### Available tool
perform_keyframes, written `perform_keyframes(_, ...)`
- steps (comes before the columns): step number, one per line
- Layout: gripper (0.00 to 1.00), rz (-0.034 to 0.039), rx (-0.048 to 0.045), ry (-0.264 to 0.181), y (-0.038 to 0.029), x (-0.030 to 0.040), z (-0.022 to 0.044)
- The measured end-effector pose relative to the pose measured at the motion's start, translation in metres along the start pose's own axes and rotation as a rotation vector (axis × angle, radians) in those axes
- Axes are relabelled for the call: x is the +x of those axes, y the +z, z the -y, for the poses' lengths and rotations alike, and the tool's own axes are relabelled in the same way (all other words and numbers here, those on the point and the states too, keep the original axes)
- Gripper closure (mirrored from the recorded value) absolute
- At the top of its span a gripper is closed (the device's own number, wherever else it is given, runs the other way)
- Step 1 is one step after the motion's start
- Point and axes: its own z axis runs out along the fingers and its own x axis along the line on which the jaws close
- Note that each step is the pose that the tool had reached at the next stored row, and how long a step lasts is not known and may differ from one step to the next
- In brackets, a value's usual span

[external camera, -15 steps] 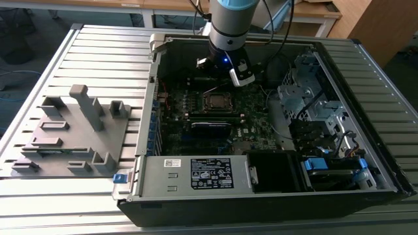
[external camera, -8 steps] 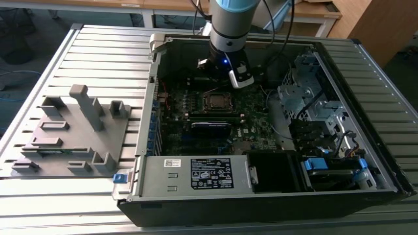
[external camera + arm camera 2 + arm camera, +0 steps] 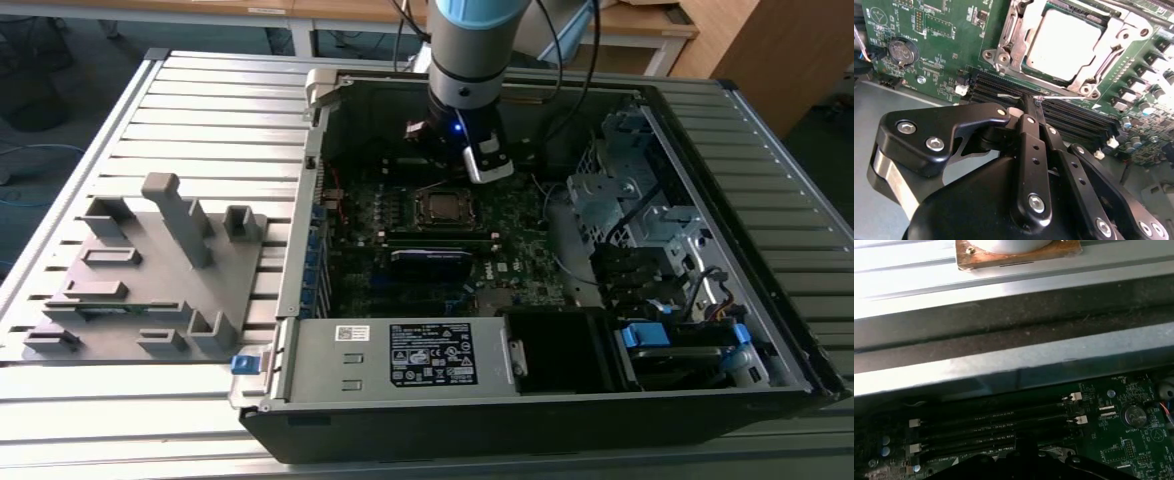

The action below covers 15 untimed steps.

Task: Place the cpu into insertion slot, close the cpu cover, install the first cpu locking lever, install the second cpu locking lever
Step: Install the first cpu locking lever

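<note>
Black two-finger pincer [image 3: 1030,99]: fingers pressed together, no gap seen at the tips in the second wrist view. A thin silver wire lever [image 3: 1069,98] crosses right at the tips; cannot tell whether it is actually pinched. Tips sit over the long black memory slots [image 3: 1079,122], just beside the socket edge.

Small flat square silver-grey cpu [image 3: 1064,42] lies flat in the square black insertion slot [image 3: 1025,59]. Thin silver metal cpu cover [image 3: 1049,79] lies down around it as a frame, chip top showing through the cut-out centre. In the exterior view the cpu [image 3: 441,207] is near the middle of the board, just below the arm's wrist.

Green motherboard [image 3: 939,60] all around the socket; round silver coin battery [image 3: 901,51] well apart from the socket, past the end of the memory slots. Same battery [image 3: 1135,415] and slots [image 3: 994,420] in the first wrist view.

Board sits in an open black computer case [image 3: 747,400] lying on its side; grey metal power supply box [image 3: 400,355] along the case's near edge. Case rests on a ribbed aluminium desk [image 3: 200,110]. Grey plastic fixture plate with upright posts [image 3: 147,270] is on the desk at the exterior view's left, beside the case, not touching
</note>
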Motion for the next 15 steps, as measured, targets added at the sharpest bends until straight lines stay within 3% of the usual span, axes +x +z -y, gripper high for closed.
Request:
perform_keyframes(6,0.9,0.0012,0.0005,0.002,0.0006,0.0,-0.0001)
perform_keyframes(13,0.9,0.0231,0.0179,-0.003,0.0053,0.0001,0.0008)
perform_keyframes(15,0.9,0.0259,0.019,-0.004,0.006,0.0002,0.0007)
